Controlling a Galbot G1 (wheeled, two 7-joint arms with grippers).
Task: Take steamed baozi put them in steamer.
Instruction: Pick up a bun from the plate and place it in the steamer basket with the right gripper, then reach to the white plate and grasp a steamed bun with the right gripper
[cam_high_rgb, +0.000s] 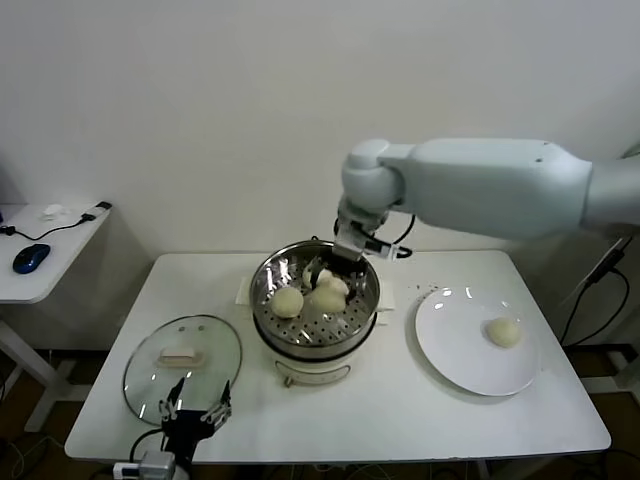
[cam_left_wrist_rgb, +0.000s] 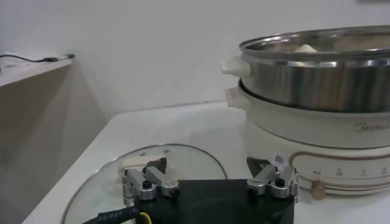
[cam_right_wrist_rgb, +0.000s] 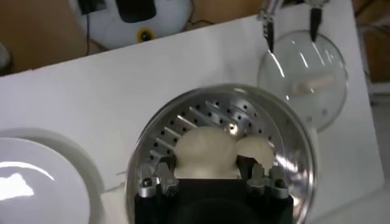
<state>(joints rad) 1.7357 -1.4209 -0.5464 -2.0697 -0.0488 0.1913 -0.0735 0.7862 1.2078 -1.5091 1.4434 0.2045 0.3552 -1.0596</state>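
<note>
Baozi placement is under way: the right gripper (cam_high_rgb: 333, 277) is lowered inside the steamer (cam_high_rgb: 268, 305), its fingers (cam_right_wrist_rgb: 159, 179) set either side of a steamed baozi (cam_right_wrist_rgb: 204, 155), so the bun can be set on the perforated floor. The bun is still clamped, not yet let go. Two more buns are seen in the basket, and one is left on the white plate (cam_high_rgb: 445, 345). The left gripper (cam_high_rgb: 196, 406) is parked, spread open, at the edge of the glass lid (cam_high_rgb: 150, 370). Much of the held bun is hidden by the gripper.
</note>
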